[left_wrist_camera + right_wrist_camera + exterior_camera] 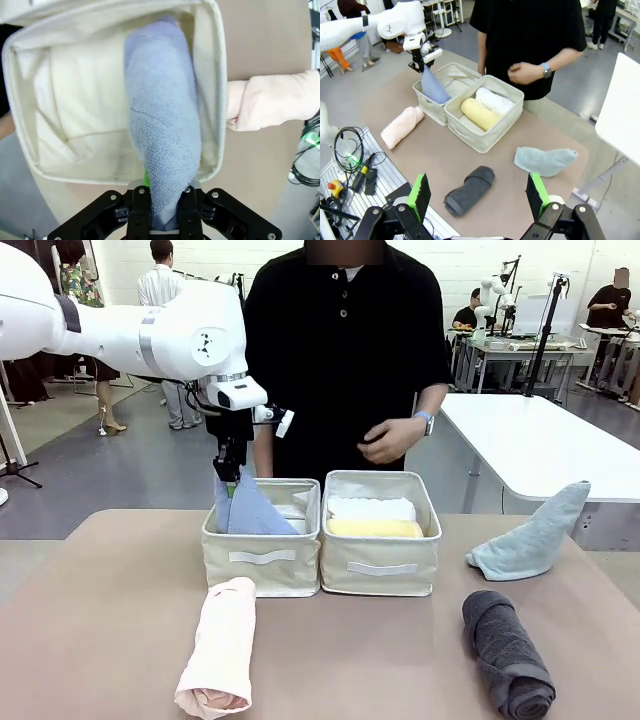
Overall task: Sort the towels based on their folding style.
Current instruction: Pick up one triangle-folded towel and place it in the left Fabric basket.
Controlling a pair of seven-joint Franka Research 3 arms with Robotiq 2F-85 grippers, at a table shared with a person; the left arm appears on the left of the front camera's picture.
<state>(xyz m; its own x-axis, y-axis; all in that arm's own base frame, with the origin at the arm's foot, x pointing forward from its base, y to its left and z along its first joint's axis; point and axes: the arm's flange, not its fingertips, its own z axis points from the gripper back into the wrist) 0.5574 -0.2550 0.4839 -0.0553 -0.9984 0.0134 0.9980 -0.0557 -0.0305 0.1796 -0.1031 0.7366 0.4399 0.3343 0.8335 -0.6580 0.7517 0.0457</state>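
On the table's near side: pink roll (217,660) left, dark grey roll (507,653) right | right gripper (478,187) spread wide, empty | light blue cone (530,537) lies right of the baskets | right basket (381,568) holds yellow roll (372,528), white roll (370,507) | left gripper (229,474) pinches blue-grey cone (250,512), base inside left basket (262,568).

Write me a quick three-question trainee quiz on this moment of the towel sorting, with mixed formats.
1. True or false: the left gripper is shut on the blue-grey towel at the left basket.
2. Pick one: the white towel and yellow towel in the right basket are A) rolled, B) cone-folded, C) spread flat.
3. Count: how many towels lie on the table outside the baskets?
Key: 1 true. 2 A. 3 three: the pink towel, the dark grey towel and the light blue towel.
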